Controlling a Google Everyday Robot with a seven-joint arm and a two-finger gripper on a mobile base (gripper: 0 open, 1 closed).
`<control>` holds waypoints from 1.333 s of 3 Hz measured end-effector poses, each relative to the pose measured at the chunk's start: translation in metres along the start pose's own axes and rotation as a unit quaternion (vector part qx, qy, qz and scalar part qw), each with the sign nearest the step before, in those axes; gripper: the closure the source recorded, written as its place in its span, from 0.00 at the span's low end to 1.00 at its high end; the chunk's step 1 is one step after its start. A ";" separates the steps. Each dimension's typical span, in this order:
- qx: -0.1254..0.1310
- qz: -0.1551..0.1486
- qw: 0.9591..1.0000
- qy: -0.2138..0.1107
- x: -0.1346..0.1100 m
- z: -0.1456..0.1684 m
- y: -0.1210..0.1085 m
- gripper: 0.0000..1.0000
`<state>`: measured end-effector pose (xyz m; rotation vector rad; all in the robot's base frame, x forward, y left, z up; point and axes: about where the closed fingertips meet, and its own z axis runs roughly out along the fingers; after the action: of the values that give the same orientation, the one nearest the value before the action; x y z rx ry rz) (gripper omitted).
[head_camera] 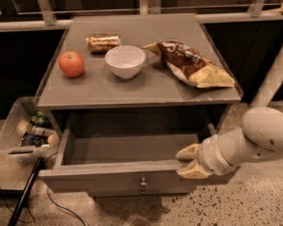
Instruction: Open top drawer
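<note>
Gripper [188,162] pinches the top drawer [99,180] front rim. Knob [143,182] sits to its left, panel runs sideways, so pull axis is straight out. Looks nearly open.

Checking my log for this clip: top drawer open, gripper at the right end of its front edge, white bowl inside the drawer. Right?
One slip: the camera view shows the white bowl on the cabinet top, not inside. The top drawer is open, with the gripper at the right end of its front edge.
</note>
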<state>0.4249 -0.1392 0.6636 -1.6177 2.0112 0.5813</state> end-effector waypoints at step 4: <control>0.000 0.000 1.000 0.000 0.000 0.000 0.000 0.13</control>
<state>0.4249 -0.1390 0.6636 -1.6183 2.0109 0.5815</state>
